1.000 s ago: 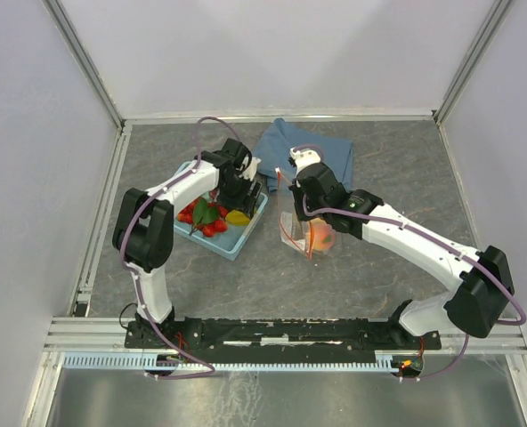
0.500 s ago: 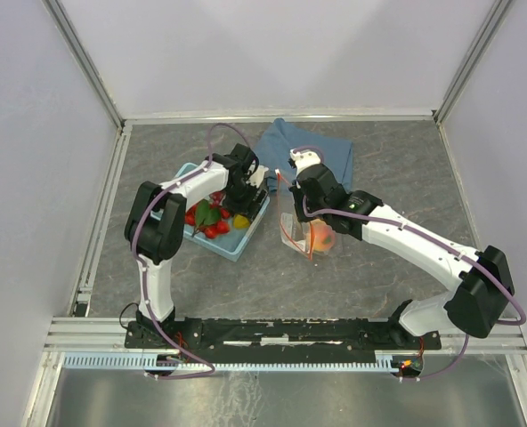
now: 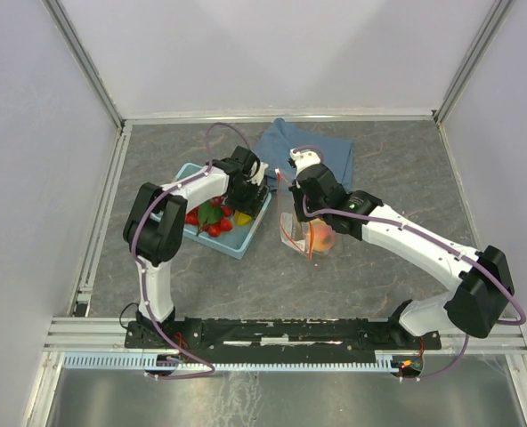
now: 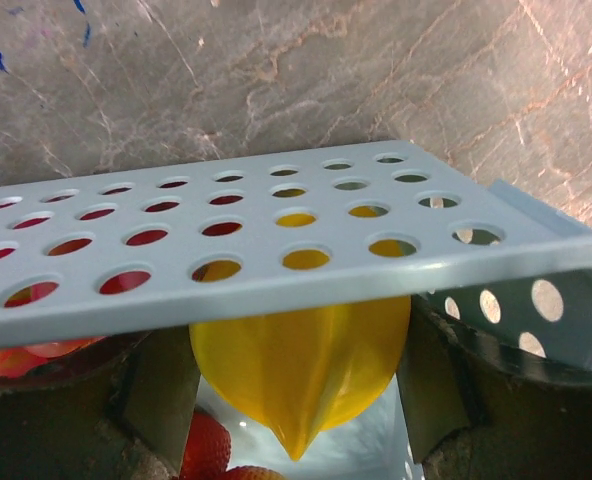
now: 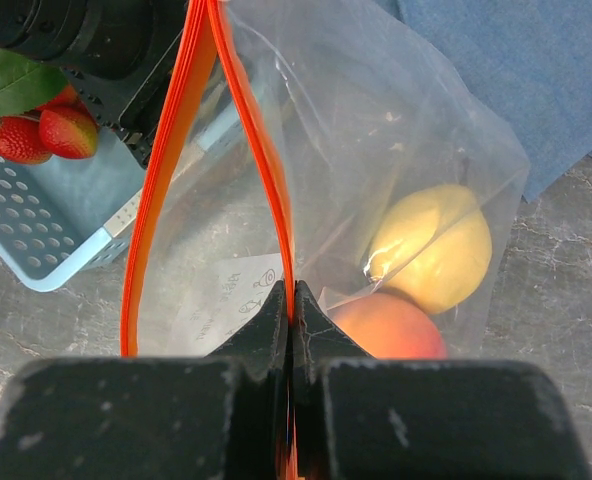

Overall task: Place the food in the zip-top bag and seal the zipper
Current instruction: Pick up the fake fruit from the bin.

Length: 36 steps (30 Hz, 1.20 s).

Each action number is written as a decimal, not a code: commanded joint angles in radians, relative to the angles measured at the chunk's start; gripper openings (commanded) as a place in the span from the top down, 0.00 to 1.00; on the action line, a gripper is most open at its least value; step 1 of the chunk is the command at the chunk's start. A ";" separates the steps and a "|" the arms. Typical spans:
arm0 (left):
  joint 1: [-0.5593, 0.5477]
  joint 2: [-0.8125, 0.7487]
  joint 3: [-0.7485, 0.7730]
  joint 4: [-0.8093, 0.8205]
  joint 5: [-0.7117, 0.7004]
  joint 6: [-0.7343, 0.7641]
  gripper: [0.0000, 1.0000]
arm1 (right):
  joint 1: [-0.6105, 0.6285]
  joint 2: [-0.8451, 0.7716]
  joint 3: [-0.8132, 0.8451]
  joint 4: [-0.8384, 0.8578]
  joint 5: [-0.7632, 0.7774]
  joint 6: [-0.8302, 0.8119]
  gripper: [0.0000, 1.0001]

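My left gripper [image 3: 246, 197] reaches into the light blue basket [image 3: 232, 248] at its right wall. In the left wrist view its fingers [image 4: 161, 385] are on both sides of the yellow banana [image 4: 296, 365], seen under the basket's holed wall [image 4: 276, 235]. Strawberries [image 3: 214, 228] and a green leaf [image 3: 208, 212] lie in the basket. My right gripper [image 5: 294, 300] is shut on the red-orange zipper strip [image 5: 266, 180] and holds the clear bag [image 5: 376, 150] upright with its mouth open. A peach and a yellow fruit [image 5: 431, 250] [image 5: 391, 325] lie inside the bag [image 3: 304, 233].
A folded blue cloth [image 3: 326, 147] lies behind the bag. The basket stands close to the left of the bag's mouth. Metal frame rails run round the grey table.
My left gripper has moved down at the basket's right wall and now sits around the banana. The right gripper and the bag have stayed still.
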 commanded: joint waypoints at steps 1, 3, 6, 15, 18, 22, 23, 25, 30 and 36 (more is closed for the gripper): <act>-0.004 0.004 -0.061 0.171 -0.034 -0.086 0.23 | 0.000 -0.003 0.002 0.037 -0.011 0.002 0.98; -0.004 -0.002 -0.080 0.199 -0.034 -0.100 0.26 | 0.000 -0.001 0.004 0.032 -0.012 0.001 0.98; -0.006 -0.014 -0.100 0.217 -0.039 -0.112 0.32 | 0.000 -0.004 0.006 0.026 -0.009 -0.002 0.98; -0.005 -0.151 -0.227 0.308 -0.130 -0.249 0.58 | 0.000 -0.007 0.022 0.010 -0.008 -0.008 0.98; -0.005 -0.211 -0.280 0.333 -0.155 -0.284 0.62 | -0.001 -0.006 0.027 0.008 -0.009 -0.008 0.98; -0.004 -0.286 -0.327 0.365 -0.177 -0.321 0.66 | 0.001 -0.002 0.032 0.006 -0.009 -0.007 0.98; -0.005 -0.301 -0.335 0.372 -0.181 -0.328 0.67 | 0.000 -0.001 0.033 0.005 -0.010 -0.007 0.98; -0.005 -0.338 -0.355 0.386 -0.191 -0.344 0.68 | 0.000 0.001 0.035 0.003 -0.010 -0.007 0.98; -0.005 -0.446 -0.411 0.432 -0.210 -0.380 0.68 | 0.000 0.000 0.041 -0.003 -0.006 -0.007 0.98; -0.006 -0.597 -0.497 0.504 -0.222 -0.418 0.69 | 0.001 0.002 0.049 -0.007 -0.001 -0.006 0.98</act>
